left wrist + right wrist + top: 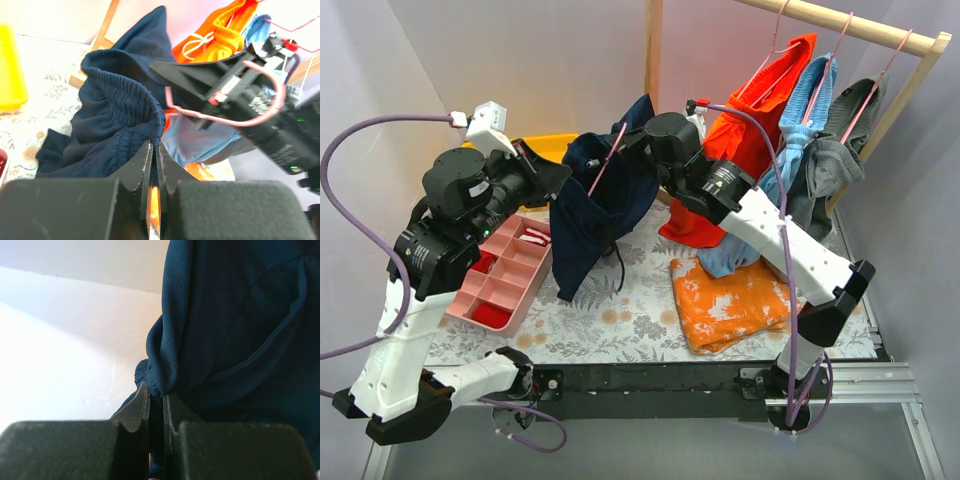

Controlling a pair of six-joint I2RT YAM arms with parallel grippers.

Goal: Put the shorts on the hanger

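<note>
Navy shorts (pixel 585 225) hang in mid-air above the floral table (pixel 620 310), bunched between both arms. The left gripper (pixel 155 145) is pressed together on the ribbed waistband. The right gripper (pixel 156 392) is likewise pinched on a fold of the fabric, which fills most of the right wrist view. The hanger (pixel 607 160) is mostly buried in the cloth: from above only a slanted stretch of pink wire shows. In the left wrist view its hook curves around the right gripper's body; whether those jaws also clamp the wire cannot be told.
</note>
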